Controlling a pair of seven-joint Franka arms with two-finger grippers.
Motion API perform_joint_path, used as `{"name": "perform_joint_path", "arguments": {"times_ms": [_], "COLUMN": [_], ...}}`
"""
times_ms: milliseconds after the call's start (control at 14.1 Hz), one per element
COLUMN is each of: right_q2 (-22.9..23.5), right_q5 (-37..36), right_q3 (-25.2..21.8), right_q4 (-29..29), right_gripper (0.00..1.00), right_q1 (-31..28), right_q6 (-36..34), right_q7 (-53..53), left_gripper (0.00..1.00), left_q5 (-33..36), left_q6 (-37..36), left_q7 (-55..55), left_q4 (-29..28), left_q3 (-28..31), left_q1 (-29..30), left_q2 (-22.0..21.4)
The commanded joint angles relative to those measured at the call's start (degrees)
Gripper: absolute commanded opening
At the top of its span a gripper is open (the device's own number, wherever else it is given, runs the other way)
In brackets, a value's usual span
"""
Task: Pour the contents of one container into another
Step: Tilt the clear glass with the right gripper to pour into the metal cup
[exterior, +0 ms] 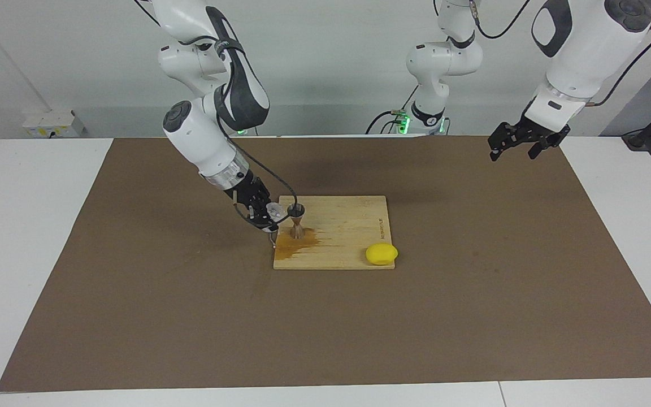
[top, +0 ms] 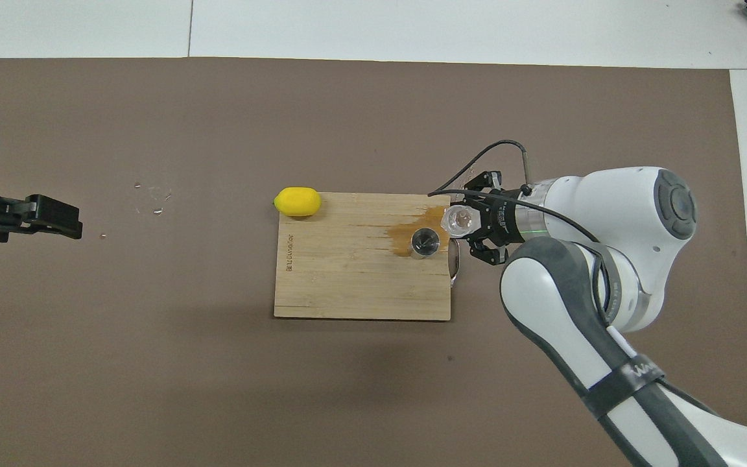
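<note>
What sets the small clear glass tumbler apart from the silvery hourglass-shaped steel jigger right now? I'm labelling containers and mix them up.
The clear glass tumbler is see-through; the steel jigger is opaque, silvery-grey metal with a narrow waist. The tumbler is held tilted in the air by the shut right gripper, over the wooden cutting board's edge; the jigger stands upright on the board beside a brown wet stain. Both are small, open-topped vessels close together.

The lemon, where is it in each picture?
Facing view: the lemon sits low and a little past the middle, at the board's corner farthest from the robots.
Overhead view: the lemon sits above the middle, at the board's upper corner.
Shared landmark: the jigger on the board.
</note>
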Motion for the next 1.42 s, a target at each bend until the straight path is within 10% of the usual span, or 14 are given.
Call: {"name": "perform_joint_path", "arguments": {"times_ms": [0, 1349], "right_q2": [-1.0, -2.4], "right_q5": [-5.5, -34.6], "right_q3": [-0.1, 0.2], "right_q4": [-0.3, 1.7], "right_gripper": [0.00, 0.00], "right_q1": [1.5, 7.8], "right_q6": [0.2, -1.3], "right_q7": [3.0, 8.5], "left_gripper": [1.00, 1.00], "left_q5": [0.7, 0.0], "left_q6": [-4.1, -2.5], "left_q7": [1.5, 6.0], "left_q4": [4.8, 3.7], "left_q3": [-1.3, -2.1], "left_q1": [0.7, 3.9], "left_q2": [0.6, -0.1]}}
